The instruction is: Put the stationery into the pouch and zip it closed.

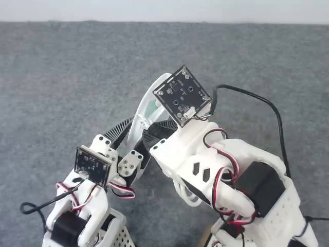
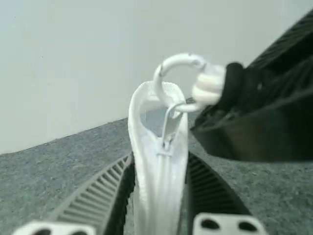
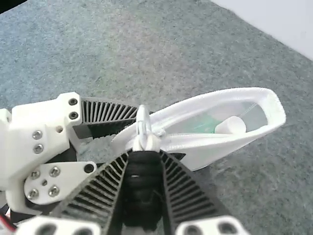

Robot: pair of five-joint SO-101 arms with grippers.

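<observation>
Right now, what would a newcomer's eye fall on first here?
The white pouch, held between both arms in the middle of the scene. The left gripper clamps one end, while the right gripper pinches the zip ring. A white piece lies inside the open mouth.

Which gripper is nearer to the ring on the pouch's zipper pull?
Right. The right gripper is shut on the zipper ring itself; the left gripper clamps the pouch body, a little away from the ring.
</observation>
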